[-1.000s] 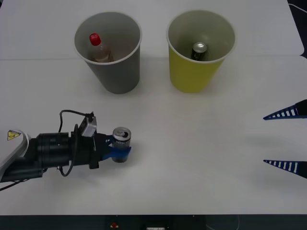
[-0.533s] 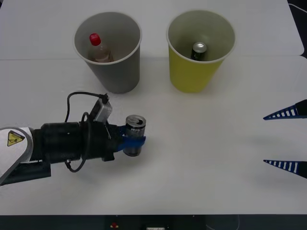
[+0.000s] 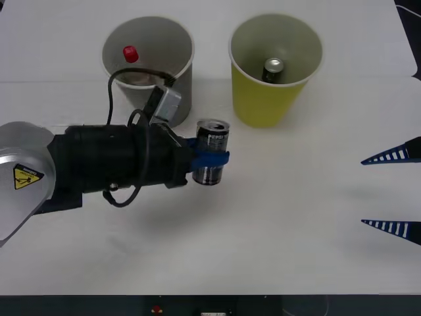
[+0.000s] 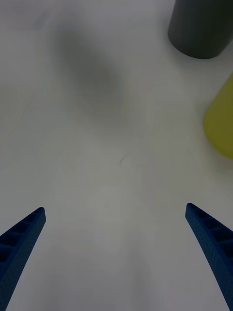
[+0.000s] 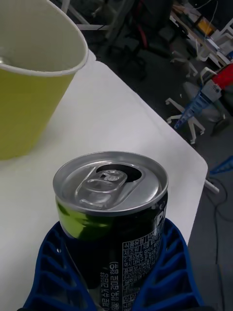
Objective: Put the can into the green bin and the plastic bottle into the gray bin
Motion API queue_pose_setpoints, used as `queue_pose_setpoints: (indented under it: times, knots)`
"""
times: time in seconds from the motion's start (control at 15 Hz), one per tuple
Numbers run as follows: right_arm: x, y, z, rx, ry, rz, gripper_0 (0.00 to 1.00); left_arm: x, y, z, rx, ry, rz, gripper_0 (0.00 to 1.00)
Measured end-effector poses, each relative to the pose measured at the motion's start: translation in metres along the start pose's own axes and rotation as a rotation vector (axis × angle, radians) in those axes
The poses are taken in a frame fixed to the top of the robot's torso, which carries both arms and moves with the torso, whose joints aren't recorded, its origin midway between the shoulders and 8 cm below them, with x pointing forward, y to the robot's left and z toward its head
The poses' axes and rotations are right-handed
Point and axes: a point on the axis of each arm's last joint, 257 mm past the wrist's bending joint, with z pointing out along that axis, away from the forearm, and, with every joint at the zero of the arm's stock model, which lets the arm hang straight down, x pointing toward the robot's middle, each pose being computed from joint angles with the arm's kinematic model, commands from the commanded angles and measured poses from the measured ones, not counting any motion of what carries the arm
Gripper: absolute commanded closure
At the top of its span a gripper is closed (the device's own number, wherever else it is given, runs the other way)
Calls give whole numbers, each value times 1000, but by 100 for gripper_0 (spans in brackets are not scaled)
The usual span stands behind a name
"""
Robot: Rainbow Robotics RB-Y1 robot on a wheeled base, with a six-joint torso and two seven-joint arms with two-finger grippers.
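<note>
The left end effector [image 3: 212, 158] is clenched around the can [image 3: 211, 151] — its blue ribbed fingers [image 3: 209, 160] wrap the dark label band on both sides, and the can stands upright between them with its pull-tab top opened, raised off the white table [image 3: 283, 217]. From the left wrist the same grasp shows close up: the can [image 5: 112, 214] fills the space between the two blue fingers [image 5: 167, 272], silver lid uppermost, white print on the dark band.

Just ahead of this end effector and a little to its right stands the green bin [image 3: 275, 69], near the can but not touching it; its rim [image 5: 58, 63] rises close beyond the can in the left wrist view. A dark green can with a silver top [image 3: 273, 69] already sits inside it. To the other side, partly behind the left arm's black wrist and cable, is the gray bin [image 3: 148, 66], and the red cap of the plastic bottle [image 3: 130, 54] shows inside it.

The right end effector [image 3: 393, 191] waits well apart from the can at the table's right edge, released, its two blue fingers [image 4: 213, 243] spread wide over bare table — the gray bin [image 4: 201, 29] and green bin [image 4: 221, 121] lie farther ahead of it
</note>
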Motion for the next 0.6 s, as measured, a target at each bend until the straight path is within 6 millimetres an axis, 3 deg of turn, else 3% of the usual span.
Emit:
queue_pose_setpoints:
  times: [0.6]
  knots:
    - [0,0,0,0,0,0,0,-102,20,5,-31,10,141,100]
